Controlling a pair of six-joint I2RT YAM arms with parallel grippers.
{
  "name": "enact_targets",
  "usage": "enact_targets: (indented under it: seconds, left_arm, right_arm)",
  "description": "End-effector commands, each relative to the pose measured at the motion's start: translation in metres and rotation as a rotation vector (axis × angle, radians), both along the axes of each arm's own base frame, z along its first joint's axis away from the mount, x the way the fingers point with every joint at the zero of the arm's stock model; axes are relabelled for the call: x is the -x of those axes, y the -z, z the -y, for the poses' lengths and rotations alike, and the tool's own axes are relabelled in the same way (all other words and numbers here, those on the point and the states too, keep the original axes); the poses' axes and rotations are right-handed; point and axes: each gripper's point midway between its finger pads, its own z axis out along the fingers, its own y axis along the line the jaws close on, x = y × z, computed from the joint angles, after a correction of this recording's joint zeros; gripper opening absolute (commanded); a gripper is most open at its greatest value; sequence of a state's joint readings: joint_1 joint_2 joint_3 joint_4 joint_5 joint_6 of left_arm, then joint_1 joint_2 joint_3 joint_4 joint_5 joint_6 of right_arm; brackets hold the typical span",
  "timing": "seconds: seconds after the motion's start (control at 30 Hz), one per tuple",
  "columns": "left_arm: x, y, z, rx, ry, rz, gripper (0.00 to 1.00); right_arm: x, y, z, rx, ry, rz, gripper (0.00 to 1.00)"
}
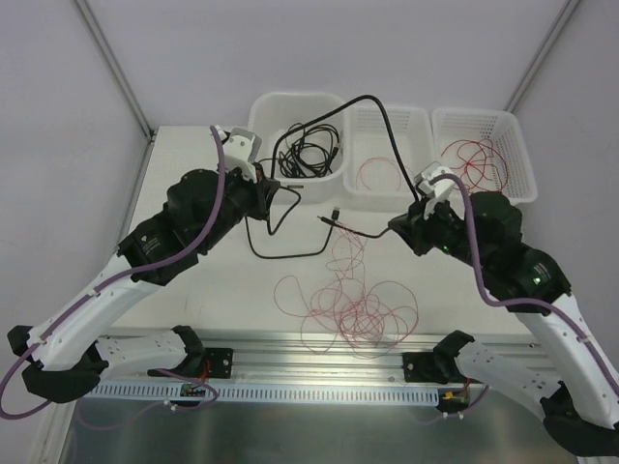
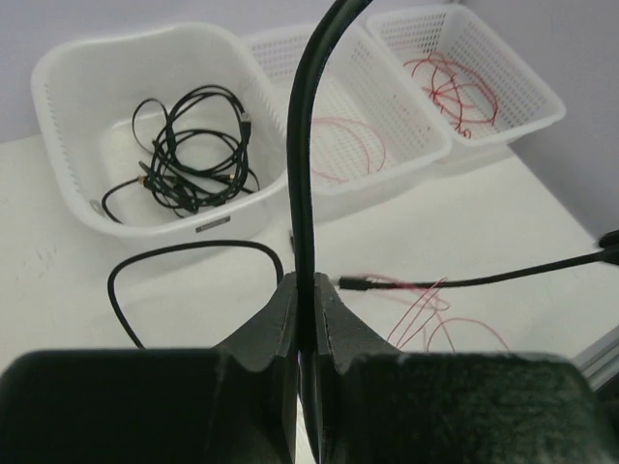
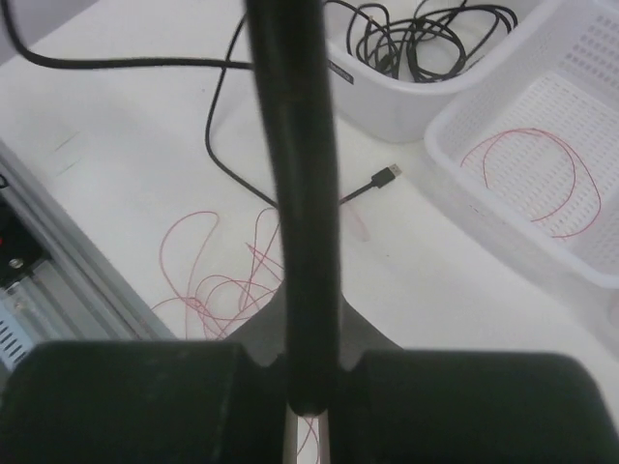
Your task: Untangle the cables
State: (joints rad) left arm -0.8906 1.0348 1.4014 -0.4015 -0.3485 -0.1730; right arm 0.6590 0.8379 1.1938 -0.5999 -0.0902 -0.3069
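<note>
**A:** Top view, centre left: your left hand (image 1: pixel 271 189) is closed on the black cable (image 1: pixel 363 98). Its wrist view shows the pads pinched flat against the strand.

**B:** And your right hand (image 1: pixel 401 228), centre right?

**A:** It is likewise clamped on that cable. Its wrist view shows the jaws tight around the black strand. The cable arches from one hand to the other, passing over the bins at the top of the frame.

**B:** Where are the loose ends?

**A:** One plug end lies on the surface (image 1: pixel 435 280), between your hands; the other hangs in the air from your right hand.

**B:** And the remaining cables?

**A:** Lower centre: a tangle of red wires (image 1: pixel 358 309) lies on the surface. Upper centre: coiled black cables (image 1: pixel 309 155) sit in the solid tub (image 1: pixel 290 97). One red loop (image 1: pixel 377 174) lies in the middle basket (image 1: pixel 401 108). Several red loops (image 1: pixel 474 159) lie in the basket at upper right (image 1: pixel 484 113).
</note>
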Motion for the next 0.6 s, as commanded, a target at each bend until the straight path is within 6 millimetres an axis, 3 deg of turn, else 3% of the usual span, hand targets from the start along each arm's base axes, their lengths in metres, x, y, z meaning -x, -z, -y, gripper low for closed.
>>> enact_targets:
  seconds: [0.0, 0.03, 0.1, 0.13, 0.17, 0.23, 0.33, 0.37, 0.43, 0.5, 0.53, 0.57]
  left_arm:
    - [0.000, 0.009, -0.004, 0.010, -0.025, -0.001, 0.00]
    - [0.000, 0.017, -0.004, 0.001, -0.027, -0.013, 0.00]
    - [0.002, 0.020, -0.008, 0.003, -0.033, -0.016, 0.00]
    - [0.003, 0.025, -0.008, -0.002, -0.032, -0.023, 0.00]
    - [0.004, 0.026, -0.008, 0.000, -0.027, -0.025, 0.00]
    - [0.006, 0.027, -0.012, -0.006, -0.029, -0.018, 0.00]
    - [0.007, 0.029, -0.015, -0.016, -0.030, -0.011, 0.00]
    - [0.008, 0.030, -0.015, -0.018, -0.027, -0.011, 0.00]
    - [0.008, 0.035, -0.012, -0.021, -0.017, -0.021, 0.00]
    - [0.008, 0.038, -0.008, -0.021, -0.003, -0.032, 0.00]
    - [0.009, 0.039, -0.006, -0.020, 0.006, -0.035, 0.00]
    - [0.010, 0.040, -0.004, -0.018, 0.017, -0.040, 0.00]
  right_arm:
    - [0.041, 0.008, 0.009, 0.091, -0.117, -0.128, 0.01]
    - [0.046, 0.018, 0.008, 0.124, -0.131, -0.194, 0.01]
    - [0.036, 0.030, 0.030, 0.239, -0.002, -0.242, 0.01]
    - [0.035, 0.052, 0.048, 0.365, 0.073, -0.315, 0.01]
    - [0.022, 0.060, 0.077, 0.462, 0.248, -0.302, 0.01]
    - [0.023, 0.067, 0.104, 0.569, 0.354, -0.315, 0.01]
    - [0.029, 0.050, 0.146, 0.707, 0.508, -0.299, 0.01]
    - [0.029, 0.049, 0.148, 0.748, 0.516, -0.320, 0.01]
    - [0.029, 0.043, 0.142, 0.744, 0.470, -0.322, 0.01]
    - [0.036, 0.047, 0.105, 0.614, 0.282, -0.340, 0.01]
    - [0.041, 0.043, 0.067, 0.475, 0.114, -0.339, 0.01]
    - [0.047, 0.039, 0.049, 0.404, 0.029, -0.329, 0.01]
